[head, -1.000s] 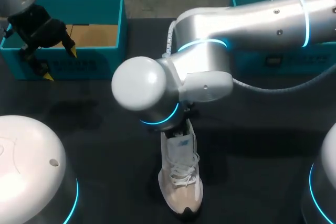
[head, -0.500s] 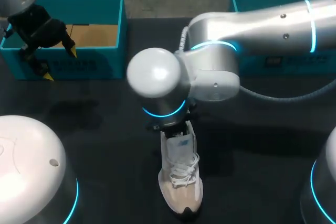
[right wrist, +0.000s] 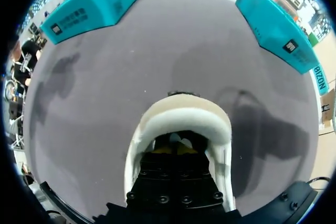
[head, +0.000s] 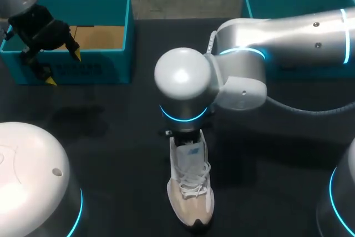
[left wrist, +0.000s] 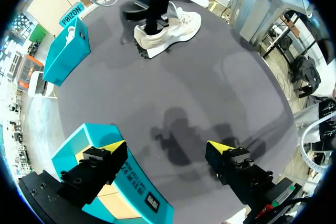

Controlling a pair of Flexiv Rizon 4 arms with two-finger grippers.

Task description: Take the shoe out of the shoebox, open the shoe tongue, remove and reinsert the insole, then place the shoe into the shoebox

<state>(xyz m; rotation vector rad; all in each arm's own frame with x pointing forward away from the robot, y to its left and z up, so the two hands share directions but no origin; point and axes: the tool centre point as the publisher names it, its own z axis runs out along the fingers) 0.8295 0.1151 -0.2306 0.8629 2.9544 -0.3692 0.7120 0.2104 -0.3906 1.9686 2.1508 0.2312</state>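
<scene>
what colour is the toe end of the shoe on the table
Beige-tan, on the otherwise white lace-up shoe; clearest in the head view.

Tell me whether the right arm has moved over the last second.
Yes. The right arm has swung to the right, away from the left shoebox; the shoe has stayed put.

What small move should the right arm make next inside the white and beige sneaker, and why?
Probably grip the insole near the heel and lift slowly. The right gripper sits inside the collar of the white and beige sneaker, which stands on the black table outside the teal boxes, so insole removal seems next. Whether it grips yet is hidden.
</scene>
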